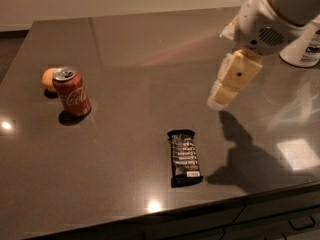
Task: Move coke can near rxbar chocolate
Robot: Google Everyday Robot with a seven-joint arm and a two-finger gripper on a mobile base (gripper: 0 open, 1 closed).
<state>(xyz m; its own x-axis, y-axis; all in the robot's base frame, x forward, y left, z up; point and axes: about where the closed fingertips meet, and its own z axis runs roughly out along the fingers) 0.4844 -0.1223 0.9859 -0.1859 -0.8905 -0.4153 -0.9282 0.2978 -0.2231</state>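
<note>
Red coke can [72,91]: one, upright | rxbar chocolate [185,157]: one, flat | orange fruit [48,79]: one, behind can | gripper [219,101]: one, aloft right, open and empty

Gripper [220,100] at right, free tabletop [150,59] toward coke can [72,93] — orange [48,79] behind

The coke can [72,91] half hides the orange fruit [48,78]. The gripper [223,95] hangs right of centre, its arm [280,11] cut by the top edge.

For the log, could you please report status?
Gripper hovers over table, right side. Red aluminium coke can upright far left. Black wrapped rxbar chocolate front-centre. Nothing between them.
</note>
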